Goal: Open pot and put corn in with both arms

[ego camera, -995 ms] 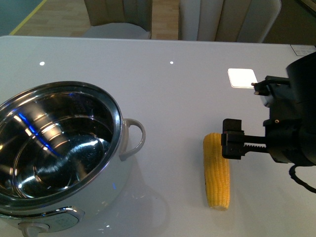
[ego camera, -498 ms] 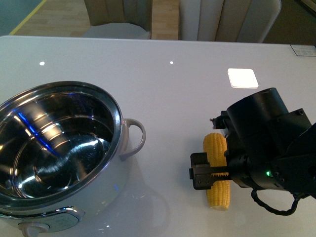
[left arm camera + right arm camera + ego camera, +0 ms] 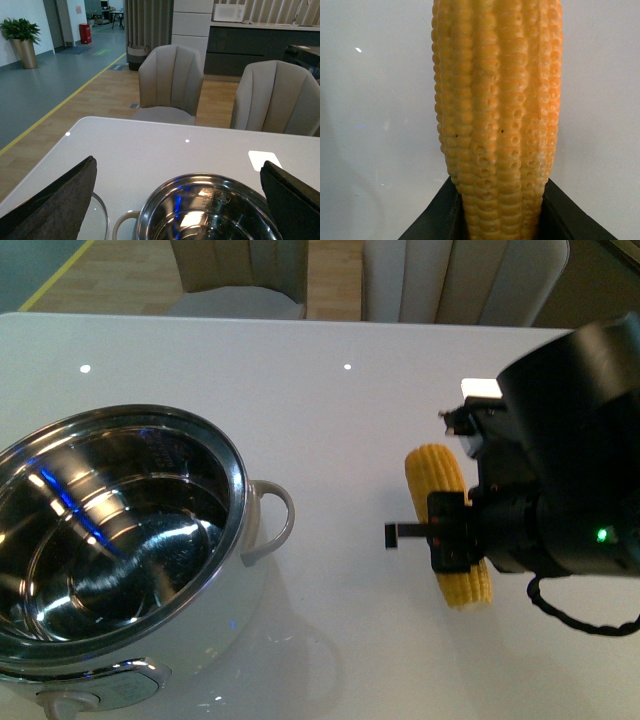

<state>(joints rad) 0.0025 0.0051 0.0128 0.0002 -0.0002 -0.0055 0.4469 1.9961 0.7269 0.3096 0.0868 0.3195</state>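
Right gripper (image 3: pixel 445 540) pinches the corn (image 3: pixel 435 475): stiff, light, knobbly kernels should hold well mid-cob. Left gripper (image 3: pixel 172 200) spread above the pot (image 3: pixel 240 485).

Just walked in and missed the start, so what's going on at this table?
The right end effector is shut on the corn, a finger on each side of the cob, out beside the pot. The pot is open and empty, with its glass lid lying off on the table. The left end effector hangs open by the pot, holding nothing. The corn is not yet in.
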